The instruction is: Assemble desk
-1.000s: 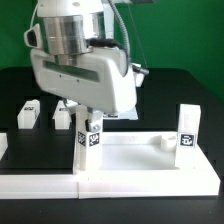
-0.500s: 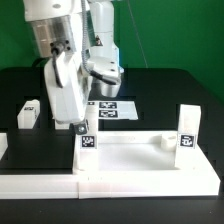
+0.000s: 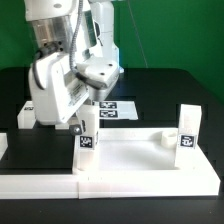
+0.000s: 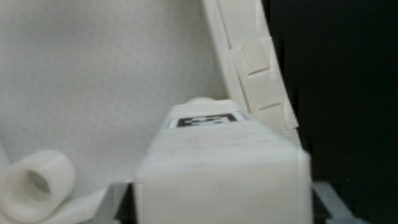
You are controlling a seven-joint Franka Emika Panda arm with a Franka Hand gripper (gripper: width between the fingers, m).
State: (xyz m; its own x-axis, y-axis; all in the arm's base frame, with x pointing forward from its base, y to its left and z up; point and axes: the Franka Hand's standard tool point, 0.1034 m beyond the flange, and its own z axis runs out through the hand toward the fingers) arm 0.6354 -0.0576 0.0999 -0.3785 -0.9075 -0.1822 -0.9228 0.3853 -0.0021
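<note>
Though blurred, white tagged leg (image 3: 187, 128), seemingly upright.

Upright white square plastic leg (image 3: 88, 138) and second leg (image 3: 187, 128) flank the white rimmed tray-top (image 3: 130, 158). Open floor lies between them.

Black table (image 3: 170, 90) across the middle of the frame. Directly on it: white desk top (image 3: 140, 165) filling lower centre and lower right, rim raised. Loose white leg (image 3: 22, 115) at centre left, well apart from the desk top. Marker board (image 3: 118, 108) flat at centre, partly hidden. Low white strip (image 3: 35, 185) along lower left, just beside the desk top's edge.
</note>
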